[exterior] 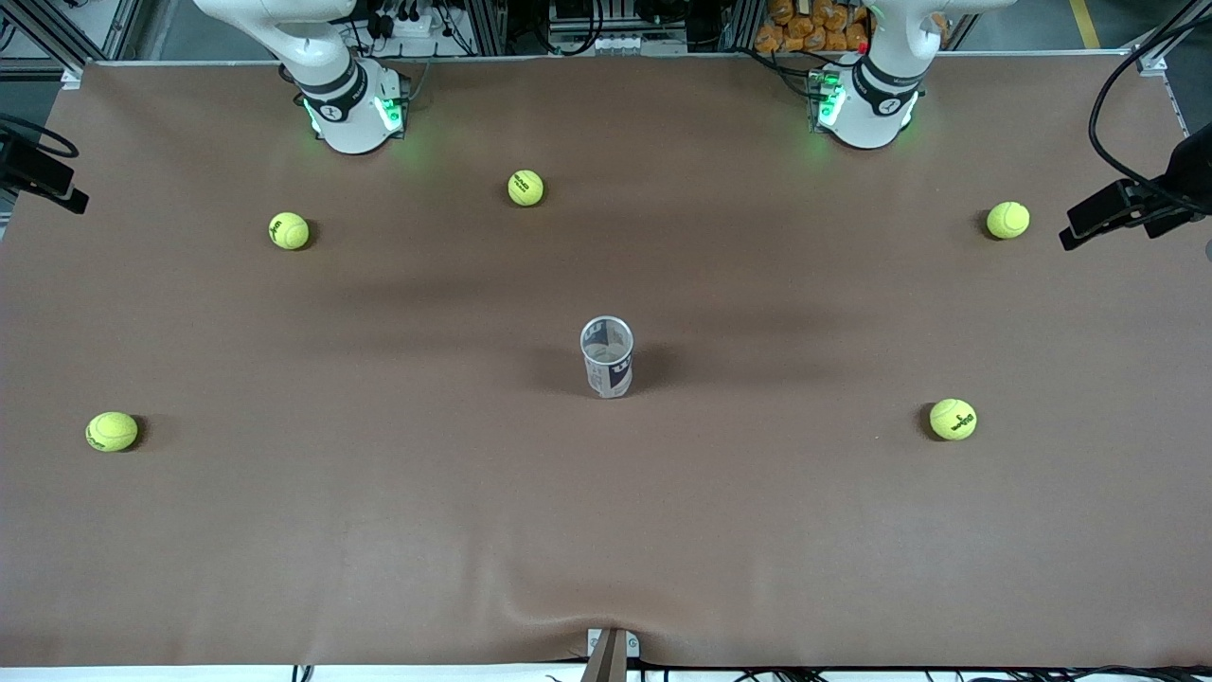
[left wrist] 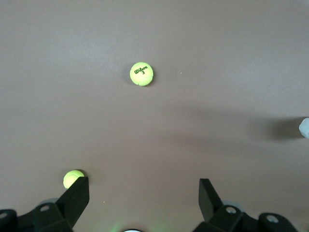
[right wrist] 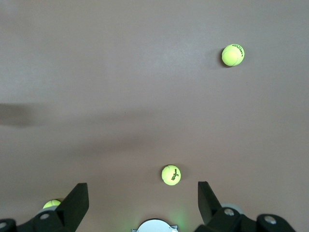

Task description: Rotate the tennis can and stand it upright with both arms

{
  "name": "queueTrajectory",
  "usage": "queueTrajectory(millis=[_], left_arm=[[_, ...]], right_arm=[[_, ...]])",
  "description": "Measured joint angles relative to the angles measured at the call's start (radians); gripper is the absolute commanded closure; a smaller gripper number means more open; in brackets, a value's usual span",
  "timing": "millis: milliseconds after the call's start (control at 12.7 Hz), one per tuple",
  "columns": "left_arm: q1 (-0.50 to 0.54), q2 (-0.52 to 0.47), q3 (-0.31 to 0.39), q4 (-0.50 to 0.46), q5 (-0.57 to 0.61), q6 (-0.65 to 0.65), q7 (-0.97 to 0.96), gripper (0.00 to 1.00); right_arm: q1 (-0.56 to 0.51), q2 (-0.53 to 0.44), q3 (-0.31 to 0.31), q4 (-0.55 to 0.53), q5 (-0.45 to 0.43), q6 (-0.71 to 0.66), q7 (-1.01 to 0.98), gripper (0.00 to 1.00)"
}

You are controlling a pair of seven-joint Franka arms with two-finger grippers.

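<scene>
At the middle of the table (exterior: 379,530), well clear of every edge, the tennis can (exterior: 607,358) stands upright, clear with a white-and-navy label, open-topped. Left gripper (left wrist: 144,195) and right gripper (right wrist: 143,195) hover spread, empty. 5 tennis balls (exterior: 525,188) lie scattered.

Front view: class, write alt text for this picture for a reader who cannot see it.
A clear tennis can stands upright, open mouth up, mid-table on a brown table. Five yellow-green tennis balls lie scattered around it, none touching it. Two white arm bases glow green along the table's top edge; both grippers show at the side edges.
</scene>
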Motion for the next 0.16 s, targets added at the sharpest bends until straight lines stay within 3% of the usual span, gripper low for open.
queueTrajectory(millis=[157], left_arm=[[0.000,-0.008,-0.002,-0.001,0.000,0.000,0.020,0.00]], right_arm=[[0.000,0.000,0.000,0.000,0.000,0.000,0.000,0.00]])
